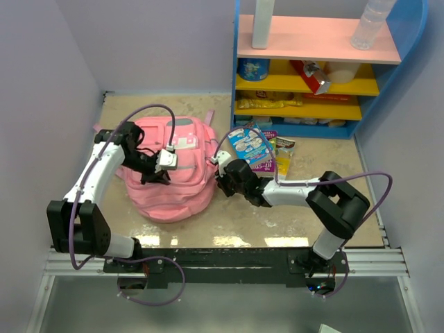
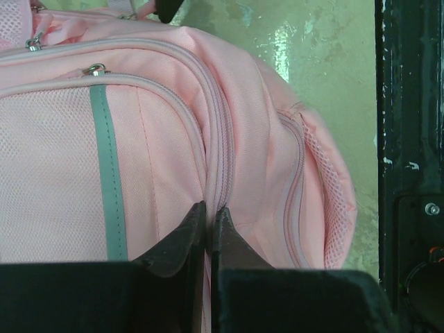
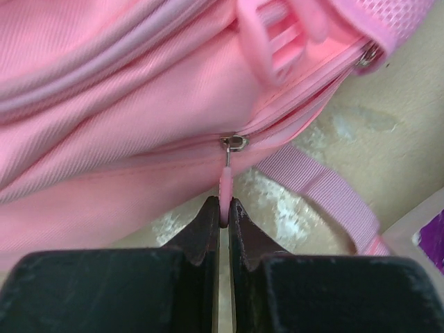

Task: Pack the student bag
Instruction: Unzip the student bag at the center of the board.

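The student bag (image 1: 177, 191), a large soft pink backpack, lies flat on the left half of the table. My left gripper (image 1: 154, 176) rests on top of it, shut, pinching a fold of the pink fabric (image 2: 239, 132) beside a zipper seam; its fingertips (image 2: 209, 211) meet on the cloth. My right gripper (image 1: 223, 182) is at the bag's right edge, shut on the small pink zipper pull (image 3: 224, 186) that hangs from a metal slider (image 3: 234, 142). The jaws (image 3: 224, 208) hold the pull's tip. A pink strap (image 3: 326, 194) lies on the table just right of it.
A colourful picture book (image 1: 251, 146) and a yellow packet (image 1: 284, 156) lie on the table right of the bag. A blue, yellow and pink shelf unit (image 1: 309, 76) holding bottles and boxes stands at the back right. The black mounting rail (image 1: 229, 257) runs along the front edge.
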